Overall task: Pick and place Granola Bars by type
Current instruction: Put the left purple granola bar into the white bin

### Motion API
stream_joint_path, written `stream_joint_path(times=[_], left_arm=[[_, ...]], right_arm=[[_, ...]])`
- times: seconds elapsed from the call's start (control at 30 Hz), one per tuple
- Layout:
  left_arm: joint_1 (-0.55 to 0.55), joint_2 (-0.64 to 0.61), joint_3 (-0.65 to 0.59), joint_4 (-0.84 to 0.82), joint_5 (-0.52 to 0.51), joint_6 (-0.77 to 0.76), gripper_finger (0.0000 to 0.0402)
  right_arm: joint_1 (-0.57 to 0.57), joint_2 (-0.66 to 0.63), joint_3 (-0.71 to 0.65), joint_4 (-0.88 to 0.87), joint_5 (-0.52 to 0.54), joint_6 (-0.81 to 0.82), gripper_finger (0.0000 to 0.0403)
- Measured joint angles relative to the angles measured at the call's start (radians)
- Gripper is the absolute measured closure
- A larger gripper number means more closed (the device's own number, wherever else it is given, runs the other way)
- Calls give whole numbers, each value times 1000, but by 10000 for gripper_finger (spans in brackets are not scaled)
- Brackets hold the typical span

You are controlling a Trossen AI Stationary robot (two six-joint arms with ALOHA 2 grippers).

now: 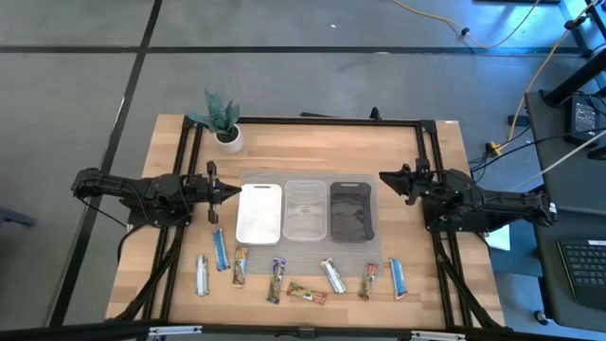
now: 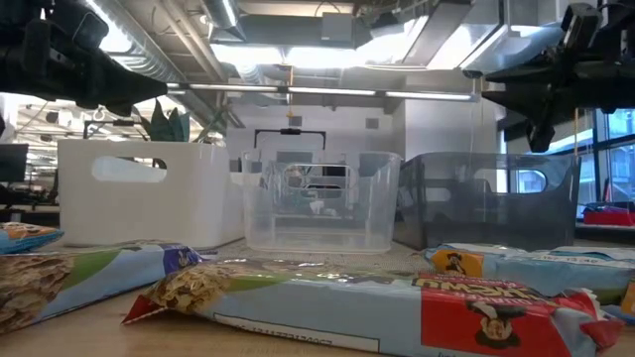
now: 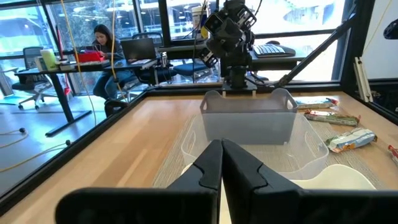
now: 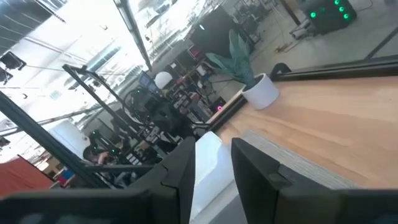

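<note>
Several granola bars lie flat in a loose row along the table's near edge: a silver one (image 1: 202,275), a blue one (image 1: 221,249), a brown-green one (image 1: 240,266), more toward the right up to another blue one (image 1: 399,278). In the low view a light blue and red bar (image 2: 397,302) fills the foreground. My left gripper (image 1: 225,192) (image 3: 221,163) hovers shut just left of the white tray (image 1: 259,212). My right gripper (image 1: 386,178) (image 4: 213,163) hovers open, just right of the dark tray (image 1: 351,210) near its far end. Neither touches anything.
White, clear (image 1: 305,210) and dark trays stand side by side on a grey mat at the table's middle. A potted plant (image 1: 227,134) sits at the far left. A black frame runs along the table's edges. Part of the mat lies between the trays and the bars.
</note>
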Motion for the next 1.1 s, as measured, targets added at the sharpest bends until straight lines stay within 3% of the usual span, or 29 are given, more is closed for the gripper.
stream_joint_path(times=[0.33, 0.73, 1.1], left_arm=[[0, 0, 0, 0, -1, 0, 398], [0, 0, 0, 3, -17, 0, 398], [0, 0, 0, 31, -77, 0, 398]], right_arm=[[0, 0, 0, 7, -16, -50, 288], [0, 0, 0, 20, 32, 37, 153], [-1, 0, 0, 106, 77, -94, 136]])
